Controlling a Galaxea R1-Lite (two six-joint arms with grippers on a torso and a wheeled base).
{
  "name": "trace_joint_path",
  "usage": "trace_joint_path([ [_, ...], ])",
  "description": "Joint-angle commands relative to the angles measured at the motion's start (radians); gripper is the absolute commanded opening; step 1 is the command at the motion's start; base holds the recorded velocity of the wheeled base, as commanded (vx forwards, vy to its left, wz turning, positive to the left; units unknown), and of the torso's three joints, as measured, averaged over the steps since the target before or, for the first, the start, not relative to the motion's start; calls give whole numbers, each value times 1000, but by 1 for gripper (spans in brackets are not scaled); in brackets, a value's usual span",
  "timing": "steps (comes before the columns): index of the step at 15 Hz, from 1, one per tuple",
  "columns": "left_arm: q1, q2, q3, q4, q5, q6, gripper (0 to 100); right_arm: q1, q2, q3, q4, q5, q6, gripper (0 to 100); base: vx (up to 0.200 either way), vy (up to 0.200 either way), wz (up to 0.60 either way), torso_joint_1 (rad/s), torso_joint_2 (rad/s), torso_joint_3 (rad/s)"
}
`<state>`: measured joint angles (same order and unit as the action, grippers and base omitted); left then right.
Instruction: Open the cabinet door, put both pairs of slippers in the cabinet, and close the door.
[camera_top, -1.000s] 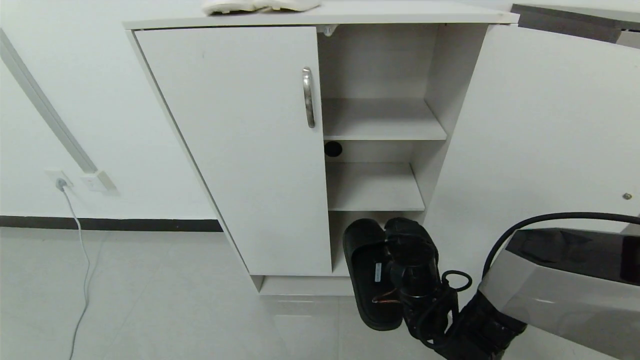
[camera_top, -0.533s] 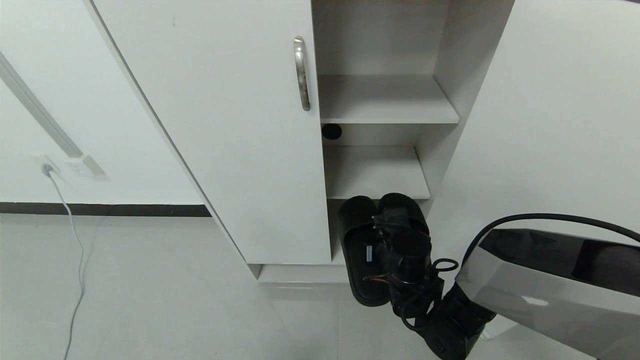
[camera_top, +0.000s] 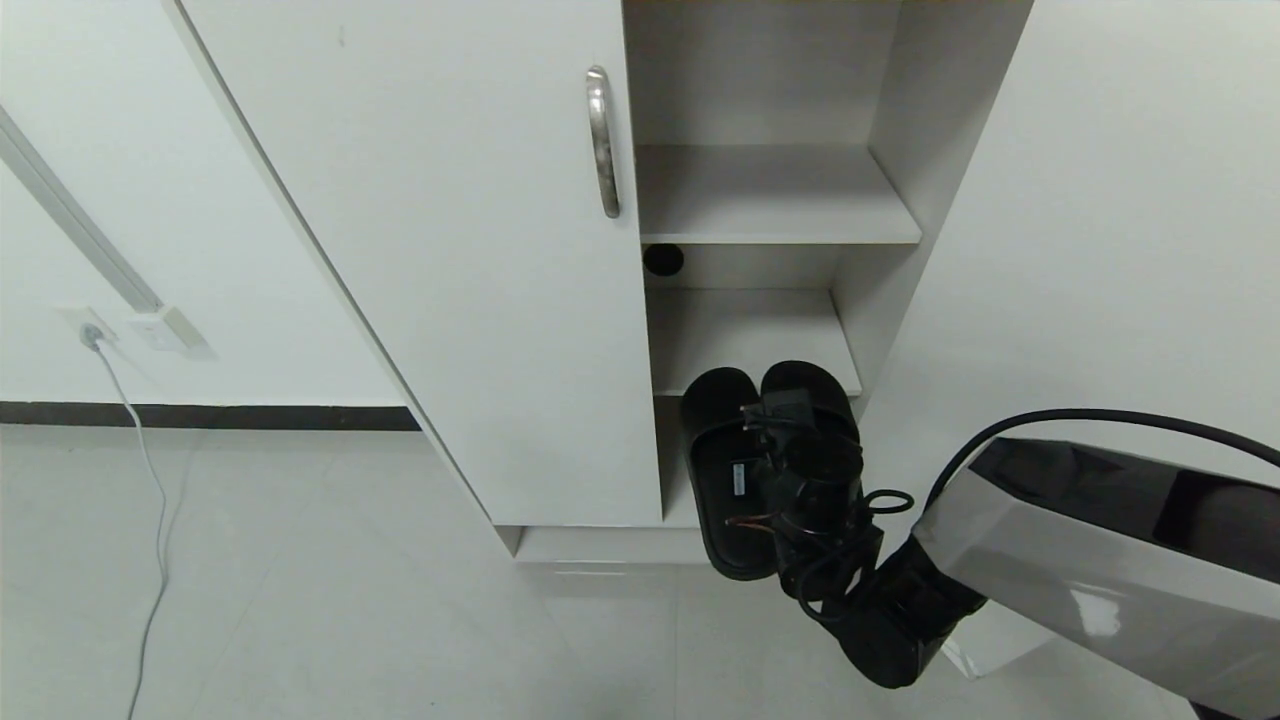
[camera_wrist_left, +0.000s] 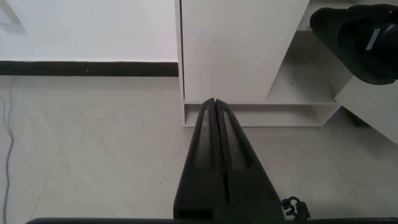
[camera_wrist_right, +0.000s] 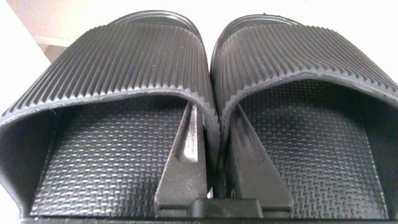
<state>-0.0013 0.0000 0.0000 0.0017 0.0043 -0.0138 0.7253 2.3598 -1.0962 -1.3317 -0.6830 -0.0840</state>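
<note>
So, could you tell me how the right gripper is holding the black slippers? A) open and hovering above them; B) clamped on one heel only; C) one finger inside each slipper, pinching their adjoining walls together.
C: in the right wrist view the right gripper has one of its fingers inside each of the black slippers, with their adjoining side walls squeezed between.

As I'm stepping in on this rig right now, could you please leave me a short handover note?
Right hand: shut on the black slippers, a finger inside each, held before the bottom compartment of the cabinet.
Left hand: shut, empty, low over the floor.
Done: right door open; left door is shut.
Left: set this pair inside, put in the second pair, close the door.
</note>
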Motion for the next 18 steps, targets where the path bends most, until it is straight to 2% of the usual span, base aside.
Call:
trace_joint_path([
  [1, 0, 0, 0, 0, 0, 0, 0, -6, -1, -5, -1, 0, 0, 0, 0, 0, 0, 0, 0, 0],
  [5, 0, 2, 0, 0, 0, 0, 0, -6, -1, -4, -1, 0, 3, 0, 0, 0, 0, 0, 0, 0],
  [14, 0, 2, 0, 0, 0, 0, 0, -4, 26, -5, -4, 3, 7, 0, 200, 0, 0, 4, 3, 3],
  [18, 0, 0, 0, 0, 0, -2, 0, -17, 84, -102, 39, 3, 7, 0, 0, 0, 0, 0, 0, 0],
])
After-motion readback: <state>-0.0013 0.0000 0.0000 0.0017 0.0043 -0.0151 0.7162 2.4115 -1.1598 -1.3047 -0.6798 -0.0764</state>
